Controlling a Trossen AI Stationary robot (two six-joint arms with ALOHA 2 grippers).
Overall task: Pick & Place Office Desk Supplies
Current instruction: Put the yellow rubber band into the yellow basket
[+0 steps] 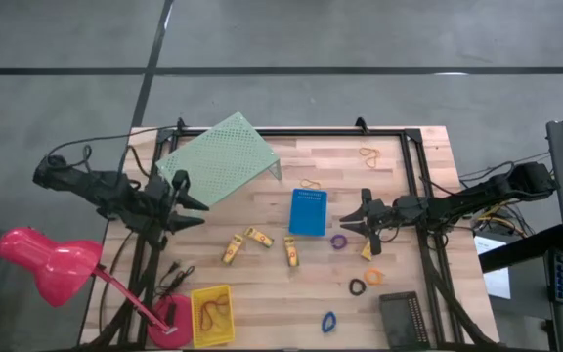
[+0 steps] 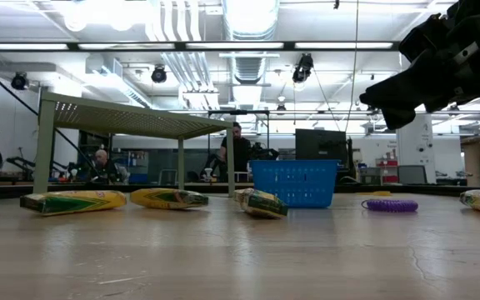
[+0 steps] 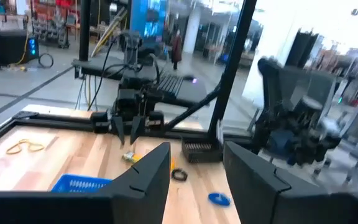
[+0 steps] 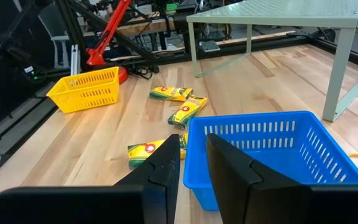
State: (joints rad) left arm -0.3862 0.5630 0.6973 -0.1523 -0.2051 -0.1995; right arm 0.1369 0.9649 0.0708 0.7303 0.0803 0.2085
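Right claw point(image 1: 352, 225) hovers empty, jaws apart, near the purple ring point(image 1: 339, 241). Lower it onto that ring; left claw point(image 1: 195, 204) waits released.

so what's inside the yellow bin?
High view shows tan-orange rubber bands lying in the yellow bin. From the right wrist view, its near wall hides the floor, so the contents cannot be seen.

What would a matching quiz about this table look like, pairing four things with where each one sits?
Things:
1. blue bin
2. yellow bin
3. purple ring
4. green riser

Places:
A. far left part of the table
B. near the table's middle
C. near edge, beside the pink lamp's base
D. between the blue bin and the right gripper

Pairs: 1-B, 2-C, 3-D, 4-A
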